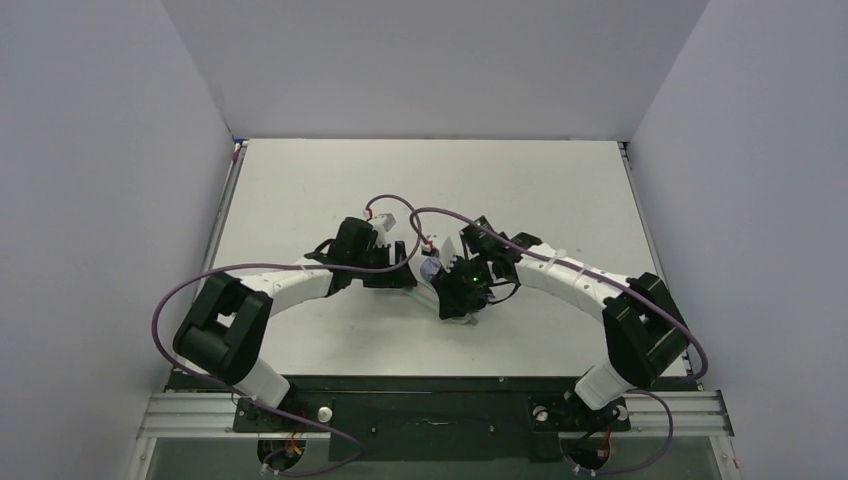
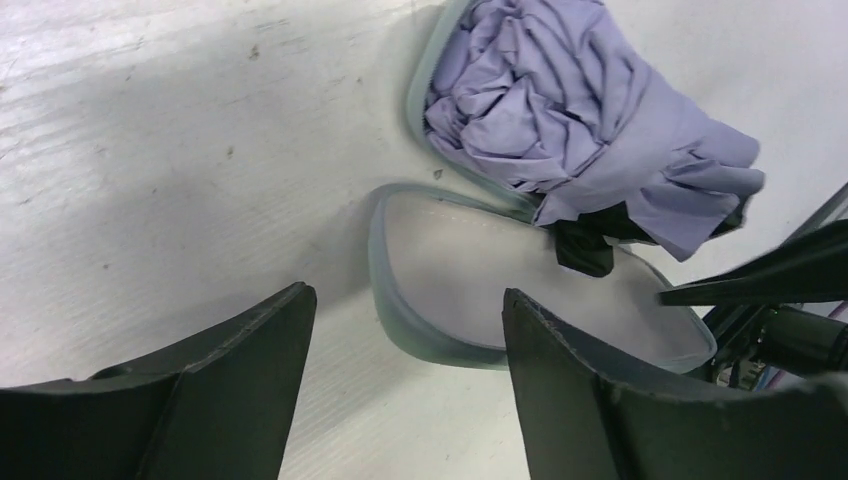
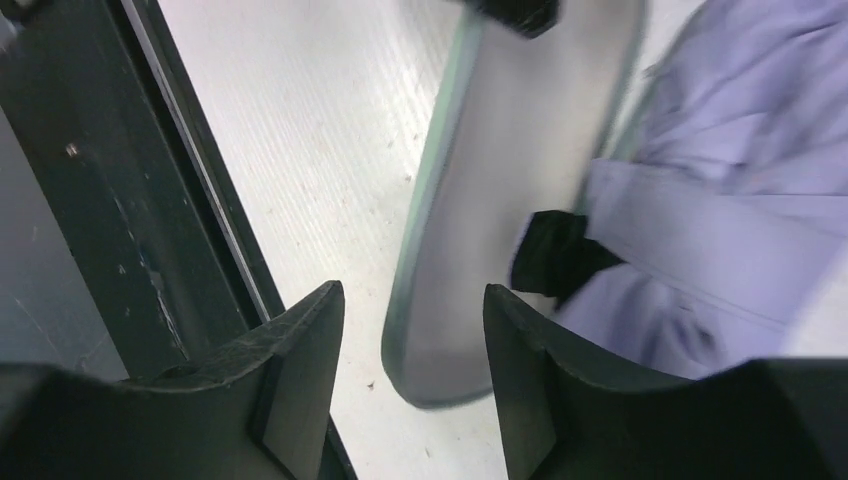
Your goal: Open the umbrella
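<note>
The top view looks down from above the near edge over the whole tabletop (image 1: pixel 300 190), while both wrist views hover close, sharing the umbrella (image 2: pixel 590 110) at its centre.

The umbrella (image 2: pixel 580 110), folded with lavender fabric bunched, lies in an open case (image 2: pixel 418 85).

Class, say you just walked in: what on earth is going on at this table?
Two robot arms meet over a folded lavender umbrella on the white table. It lies bundled in one half of an open clamshell case; the other half is empty. The left pincer hovers open over the empty half's rim, and the right pincer, also open, hangs over the case beside the umbrella. Neither holds anything, and the umbrella is not yet opened.
</note>
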{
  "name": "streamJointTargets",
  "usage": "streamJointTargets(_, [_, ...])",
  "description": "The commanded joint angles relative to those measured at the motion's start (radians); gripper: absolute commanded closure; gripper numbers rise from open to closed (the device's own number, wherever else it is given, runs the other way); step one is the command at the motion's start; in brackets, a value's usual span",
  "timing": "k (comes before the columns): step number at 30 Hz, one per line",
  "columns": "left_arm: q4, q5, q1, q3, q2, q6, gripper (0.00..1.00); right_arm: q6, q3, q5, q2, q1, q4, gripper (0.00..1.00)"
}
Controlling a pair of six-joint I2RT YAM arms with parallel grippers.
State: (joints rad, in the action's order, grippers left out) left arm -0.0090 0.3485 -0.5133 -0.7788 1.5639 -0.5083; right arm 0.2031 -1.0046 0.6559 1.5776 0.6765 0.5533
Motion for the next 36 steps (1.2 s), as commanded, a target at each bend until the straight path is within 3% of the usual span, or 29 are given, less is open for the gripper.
streamJointTargets(1, [-0.055,-0.051,0.013,-0.006,0.006,-0.003,0.36,-0.062,-0.096,0.025,-0.100,-0.069,-0.009,0.50])
streamJointTargets(5, [-0.051,-0.043,0.020,-0.008,0.053,-0.009,0.56,-0.112,-0.121,-0.117,-0.104,-0.104,-0.042,0.52])
streamJointTargets(7, [-0.051,-0.042,0.023,-0.021,0.068,-0.008,0.58,-0.115,-0.123,-0.225,-0.094,-0.099,-0.059,0.50])
streamJointTargets(13, [-0.055,-0.034,0.029,-0.031,0.078,-0.012,0.58,-0.102,-0.106,-0.416,-0.062,-0.032,-0.084,0.35])
streamJointTargets(21, [-0.055,-0.033,0.042,-0.019,0.071,-0.013,0.58,-0.099,-0.080,-0.629,0.030,0.051,-0.161,0.31])
streamJointTargets(27, [-0.043,-0.011,0.087,-0.007,0.080,-0.047,0.58,-0.105,-0.061,-0.689,0.099,0.081,-0.192,0.32])
streamJointTargets(33, [-0.033,0.009,0.114,-0.008,0.082,-0.057,0.58,-0.136,-0.074,-0.667,0.190,0.095,-0.181,0.38])
streamJointTargets(35, [-0.030,0.012,0.119,-0.008,0.075,-0.054,0.57,-0.150,-0.085,-0.665,0.210,0.094,-0.173,0.46])
streamJointTargets(36, [-0.031,0.011,0.125,-0.009,0.072,-0.050,0.56,-0.157,-0.088,-0.666,0.213,0.091,-0.172,0.55])
